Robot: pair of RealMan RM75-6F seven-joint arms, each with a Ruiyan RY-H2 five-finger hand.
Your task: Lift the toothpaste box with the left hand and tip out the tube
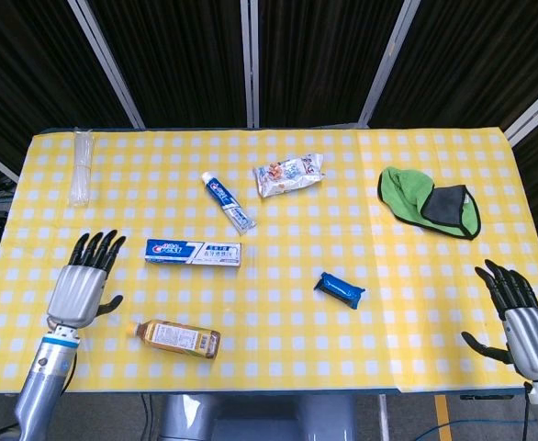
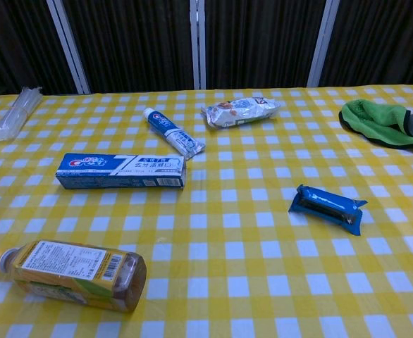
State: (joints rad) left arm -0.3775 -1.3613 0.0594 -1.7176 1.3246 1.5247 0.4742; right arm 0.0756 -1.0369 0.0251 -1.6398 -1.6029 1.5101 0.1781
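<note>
The blue and white toothpaste box [image 1: 193,253] [image 2: 121,171] lies flat on the yellow checked table, its length running left to right. The toothpaste tube [image 1: 228,203] [image 2: 173,132] lies free on the cloth just behind it, cap toward the back. My left hand [image 1: 85,281] hovers open at the table's left front, well left of the box and holding nothing. Over the front right corner, my right hand [image 1: 512,313] is also open and empty. Neither hand shows in the chest view.
A tea bottle [image 1: 173,338] [image 2: 69,273] lies at the front left. A blue snack bar [image 1: 340,290] [image 2: 327,206], a snack packet [image 1: 289,175] [image 2: 239,110], a green and black cloth [image 1: 431,201] [image 2: 386,122] and a clear plastic bundle [image 1: 82,166] [image 2: 13,113] are spread about.
</note>
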